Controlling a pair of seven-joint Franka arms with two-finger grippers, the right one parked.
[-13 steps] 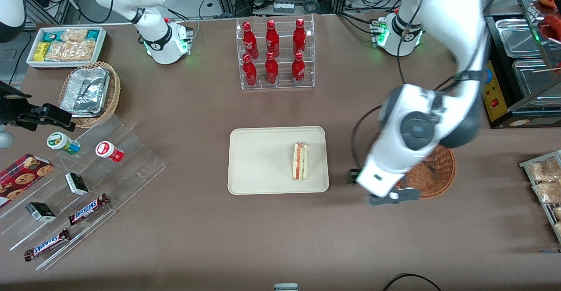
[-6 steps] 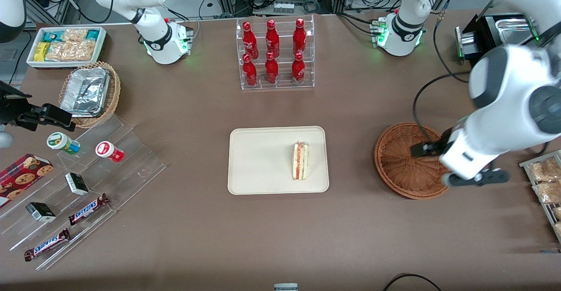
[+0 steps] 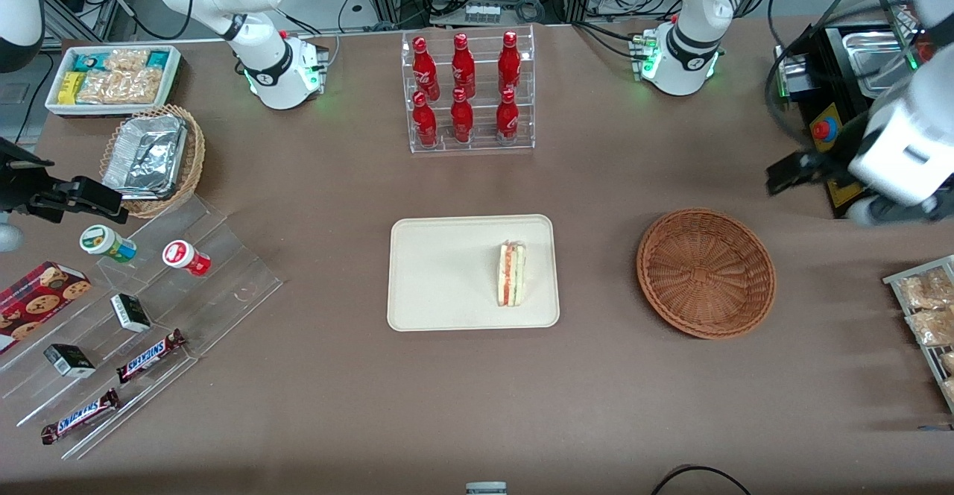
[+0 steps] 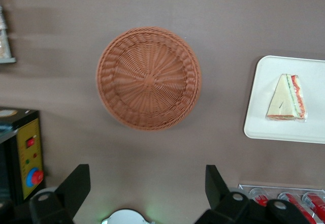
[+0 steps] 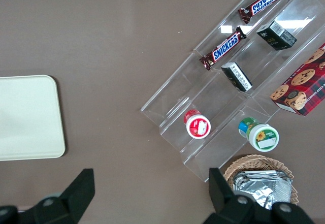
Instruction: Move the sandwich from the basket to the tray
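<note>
The sandwich (image 3: 511,273), a pale clear-wrapped wedge, lay on the cream rectangular tray (image 3: 440,271), delivered; the gripper (image 4: 147,193), jaws apart and empty, hung high up, back and to the right of the reddish-brown wicker basket (image 3: 705,272).

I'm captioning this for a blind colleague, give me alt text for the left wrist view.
Seen from above, the sandwich lies on the tray, beside the empty basket on a brown table. The open hand hangs high over the table, holding nothing.

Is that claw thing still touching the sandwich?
Apart. The front view shows the claw raised near the working arm's end of the table, open and empty, while the sandwich lies alone on the tray.
</note>
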